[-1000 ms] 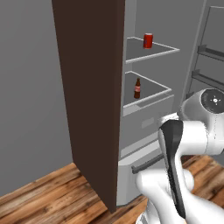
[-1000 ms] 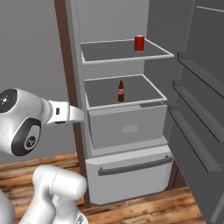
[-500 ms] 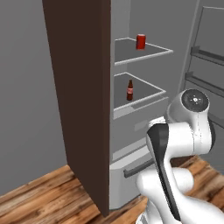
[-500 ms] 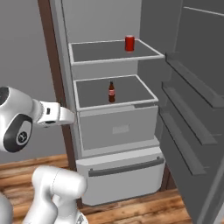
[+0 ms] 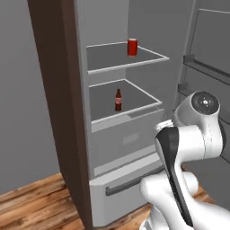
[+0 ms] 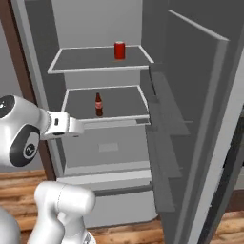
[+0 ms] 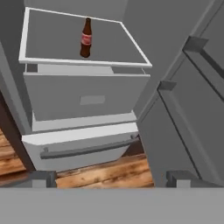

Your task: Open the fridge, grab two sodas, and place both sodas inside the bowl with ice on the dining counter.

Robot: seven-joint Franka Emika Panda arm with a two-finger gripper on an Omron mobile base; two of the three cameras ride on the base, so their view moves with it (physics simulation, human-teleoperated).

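1. The views have swung and closed in on the open fridge [image 5: 112, 134] since a second ago: the base has driven, while the sodas sit where they were.
2. This likely sets up the first reach.
3. One can [image 5: 132, 47] on the upper shelf, one bottle [image 5: 118, 99] on the lower.
4. The gripper [image 7: 111, 179] is empty, fingers wide apart.
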